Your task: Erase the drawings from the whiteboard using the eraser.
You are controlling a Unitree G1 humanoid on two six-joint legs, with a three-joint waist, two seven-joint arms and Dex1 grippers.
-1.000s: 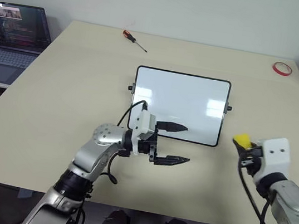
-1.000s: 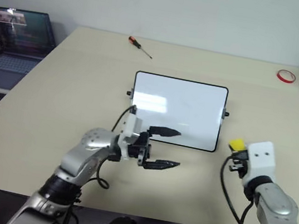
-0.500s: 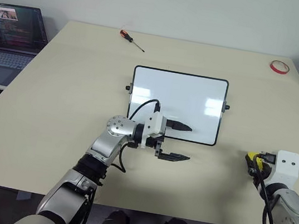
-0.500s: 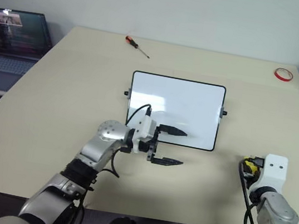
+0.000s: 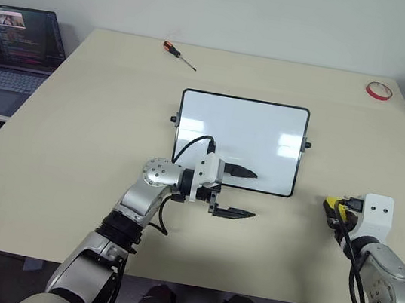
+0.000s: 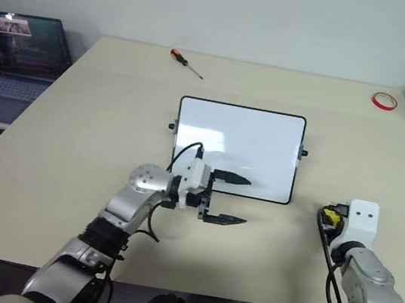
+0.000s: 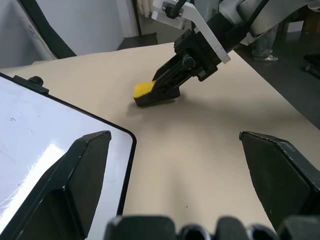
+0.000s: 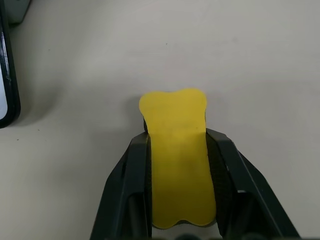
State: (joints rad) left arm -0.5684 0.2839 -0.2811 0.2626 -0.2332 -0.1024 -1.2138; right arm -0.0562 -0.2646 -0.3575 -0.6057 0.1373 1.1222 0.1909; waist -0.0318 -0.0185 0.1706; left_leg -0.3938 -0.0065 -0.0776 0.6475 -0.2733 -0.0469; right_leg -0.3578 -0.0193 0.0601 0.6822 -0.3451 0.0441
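The right pincer (image 8: pixel 177 145) squeezes the soft yellow eraser (image 8: pixel 176 150), its back end hidden. The left pincer (image 5: pixel 240 193) gapes by the shiny whiteboard (image 5: pixel 239 138), where marks are too faint to see.

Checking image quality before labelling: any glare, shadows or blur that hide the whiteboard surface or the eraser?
Left eye view: two bright glare patches on the glossy white black-framed whiteboard; no marks legible. Left wrist view: another glare streak on the board; this arm's black fingers are blurred up close; the small yellow eraser block is sharp, casting a soft shadow on the beige table. Right wrist view: eraser evenly lit, clear.
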